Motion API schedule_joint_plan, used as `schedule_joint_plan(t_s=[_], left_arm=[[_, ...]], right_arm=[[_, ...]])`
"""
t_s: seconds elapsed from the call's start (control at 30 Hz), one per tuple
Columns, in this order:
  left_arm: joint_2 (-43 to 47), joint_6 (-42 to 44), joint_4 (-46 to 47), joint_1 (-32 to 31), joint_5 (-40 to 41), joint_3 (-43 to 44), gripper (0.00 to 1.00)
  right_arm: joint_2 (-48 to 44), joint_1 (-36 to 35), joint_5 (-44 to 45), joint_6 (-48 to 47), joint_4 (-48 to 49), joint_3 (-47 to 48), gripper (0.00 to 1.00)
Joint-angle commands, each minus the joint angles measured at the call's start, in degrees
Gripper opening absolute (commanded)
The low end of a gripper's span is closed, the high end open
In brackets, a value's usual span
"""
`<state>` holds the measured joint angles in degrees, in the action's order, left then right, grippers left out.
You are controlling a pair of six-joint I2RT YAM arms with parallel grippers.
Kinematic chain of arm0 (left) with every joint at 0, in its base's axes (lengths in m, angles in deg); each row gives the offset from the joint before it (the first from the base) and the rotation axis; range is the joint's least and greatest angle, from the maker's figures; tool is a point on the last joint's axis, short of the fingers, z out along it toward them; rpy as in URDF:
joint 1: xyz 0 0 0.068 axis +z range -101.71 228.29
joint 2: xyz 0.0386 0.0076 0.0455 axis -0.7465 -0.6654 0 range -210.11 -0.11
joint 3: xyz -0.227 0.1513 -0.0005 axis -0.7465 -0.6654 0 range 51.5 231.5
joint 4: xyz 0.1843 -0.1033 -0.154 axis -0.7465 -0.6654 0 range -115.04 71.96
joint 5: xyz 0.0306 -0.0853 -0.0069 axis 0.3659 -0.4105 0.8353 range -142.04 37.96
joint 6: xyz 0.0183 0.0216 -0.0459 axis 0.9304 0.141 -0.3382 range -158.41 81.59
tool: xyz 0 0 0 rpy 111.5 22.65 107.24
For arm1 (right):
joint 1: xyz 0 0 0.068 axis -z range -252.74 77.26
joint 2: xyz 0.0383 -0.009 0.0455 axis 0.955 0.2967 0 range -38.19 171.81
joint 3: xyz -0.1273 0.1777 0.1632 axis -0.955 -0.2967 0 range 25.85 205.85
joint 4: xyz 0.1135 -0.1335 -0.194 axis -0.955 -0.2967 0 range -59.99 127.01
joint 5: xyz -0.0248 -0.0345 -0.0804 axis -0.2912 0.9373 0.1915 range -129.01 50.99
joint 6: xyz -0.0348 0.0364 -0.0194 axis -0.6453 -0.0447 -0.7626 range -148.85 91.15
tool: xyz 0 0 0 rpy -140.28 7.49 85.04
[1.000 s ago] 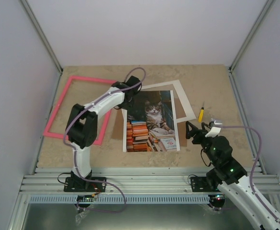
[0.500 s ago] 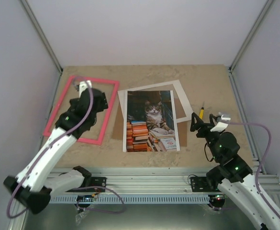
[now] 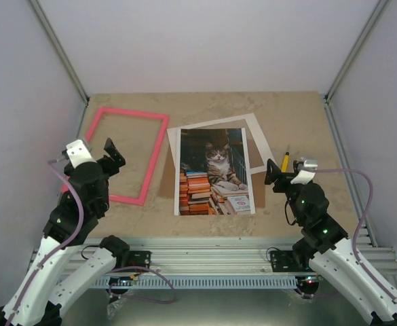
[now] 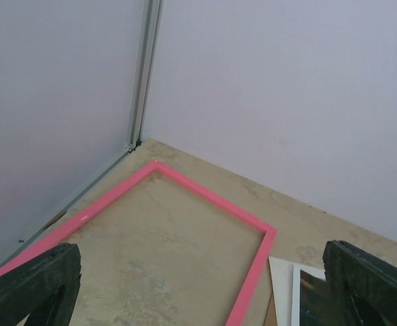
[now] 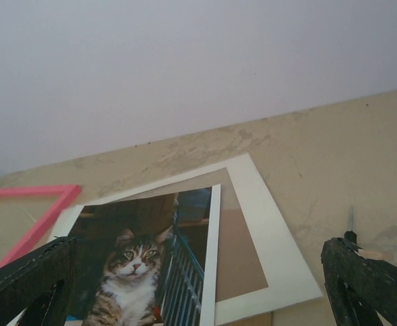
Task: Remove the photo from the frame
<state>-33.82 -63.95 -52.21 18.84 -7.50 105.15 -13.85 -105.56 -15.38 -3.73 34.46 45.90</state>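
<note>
Left jaws and right jaws stand spread wide, gripping nothing. The pink frame (image 3: 134,113) lies flat on the bench (image 3: 300,122) just ahead of the left jaws. The cat photo (image 3: 215,173) overlaps a white mat (image 3: 260,146), ahead-left of the right jaws, outside the frame. Lettering on its pictured books is too small to read.

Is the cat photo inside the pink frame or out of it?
Out. The photo lies flat beside the frame, whose opening shows only bare table.
</note>
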Motion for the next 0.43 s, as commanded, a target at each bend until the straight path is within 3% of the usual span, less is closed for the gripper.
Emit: schedule_joint_plan(t_s=[0.0,0.4], left_arm=[[1.74,0.65,3.76,0.69,1.89,-1.64,0.99],[0.33,1.24,4.46,2.46,0.2,-2.03,0.99]], right_arm=[[-0.74,0.03,2.32,-0.44,2.28,-1.44,0.98],[-2.26,0.03,3.47,0.92,2.19,-2.3,0.98]])
